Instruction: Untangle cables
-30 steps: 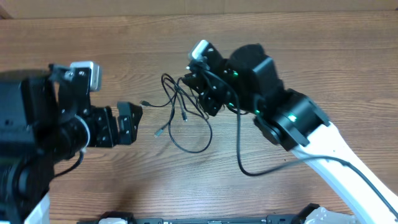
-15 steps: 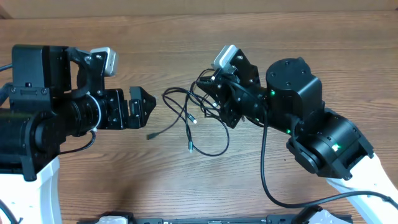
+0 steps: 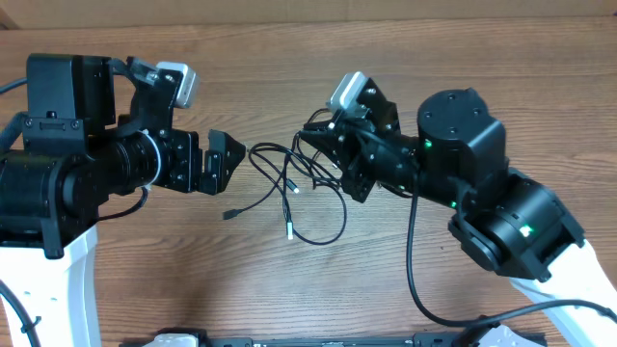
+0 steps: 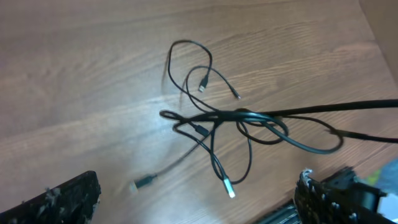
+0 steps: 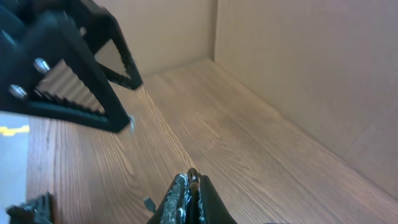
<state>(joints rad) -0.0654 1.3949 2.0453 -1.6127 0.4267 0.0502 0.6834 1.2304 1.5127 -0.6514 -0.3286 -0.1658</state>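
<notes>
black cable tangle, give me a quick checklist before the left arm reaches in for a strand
1. Left gripper jaws open: ok.
2. Right gripper jaws shut on the black cable tangle: ok.
3. Tangle inside the left wrist view: ok.
4. Silver-tipped plug end clear of both grippers: ok.
5. Which strand lies on top where they cross: cannot tell.

Thin black cables (image 3: 287, 193) hang tangled above mid-worktop (image 3: 193, 289).
Several loops cross in one knot (image 4: 217, 118) and spread above the wood. A silver-tipped plug (image 3: 288, 231) and a darker plug (image 3: 229, 214) trail loose from it.
</notes>
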